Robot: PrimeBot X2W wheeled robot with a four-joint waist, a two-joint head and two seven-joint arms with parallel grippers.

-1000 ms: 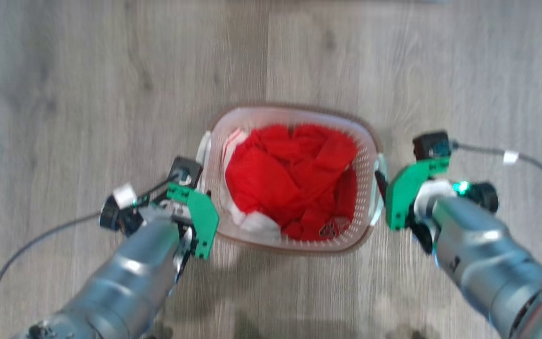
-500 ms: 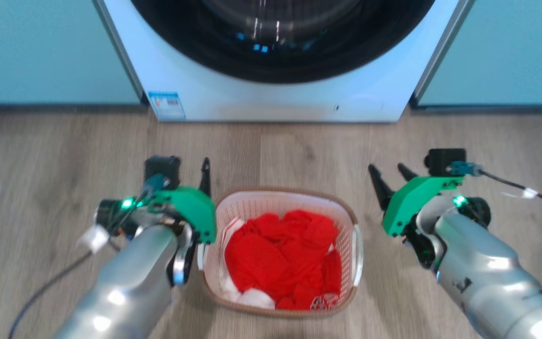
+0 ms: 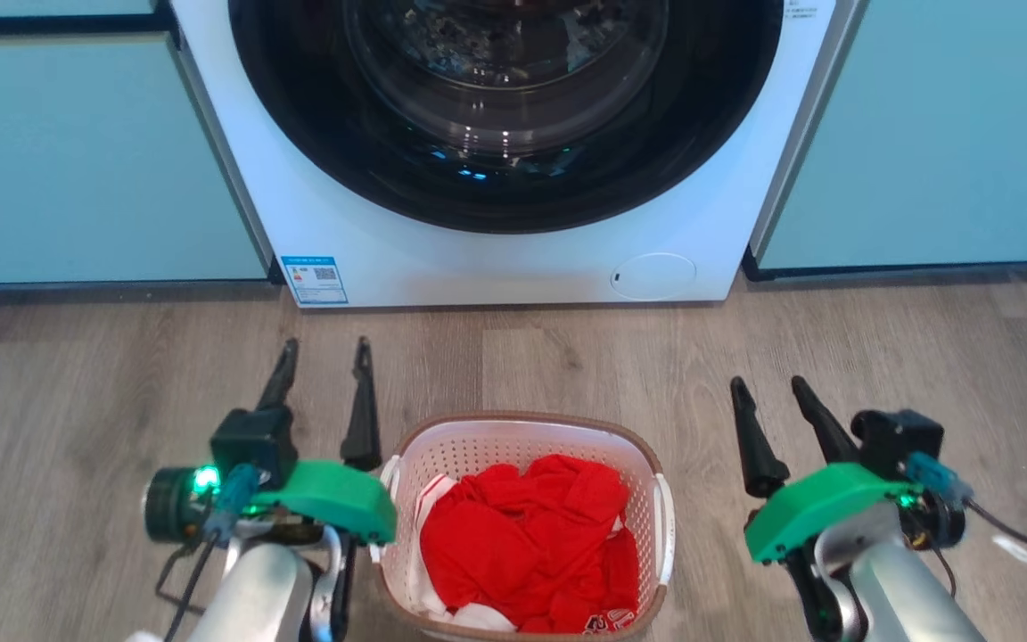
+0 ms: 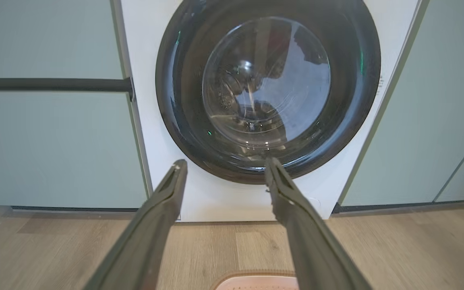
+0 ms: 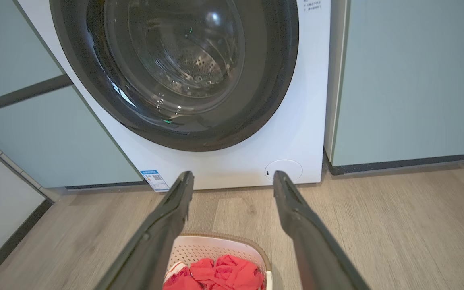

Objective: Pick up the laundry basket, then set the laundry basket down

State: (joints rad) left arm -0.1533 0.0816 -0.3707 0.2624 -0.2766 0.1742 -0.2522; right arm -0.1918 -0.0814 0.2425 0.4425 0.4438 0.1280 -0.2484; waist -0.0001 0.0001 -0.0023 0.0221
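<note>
The laundry basket [image 3: 531, 439], white perforated plastic with a brown rim and white side handles, stands on the wooden floor in front of the washing machine and holds red and white cloth. My left gripper [image 3: 324, 349] hangs open just left of the basket, fingers pointing toward the machine, apart from the basket. My right gripper [image 3: 770, 385] is open to the basket's right, with a gap between it and the handle. In the left wrist view my gripper [image 4: 224, 162] frames the machine's door, with the basket rim [image 4: 256, 275] at the bottom edge. The right wrist view has the open gripper [image 5: 232, 174] above the basket [image 5: 224, 246].
A white front-loading washing machine [image 3: 531, 259] with a dark round glass door stands straight ahead, between pale teal cabinet fronts [image 3: 86, 160]. Wooden floor [image 3: 924, 357] spreads between the machine and the basket and to both sides. Cables trail from both wrists.
The head camera has tilted up, so the washing machine has come into view and the basket sits lower. Both grippers, earlier at the basket's handles, now stand clear of it and point forward.
</note>
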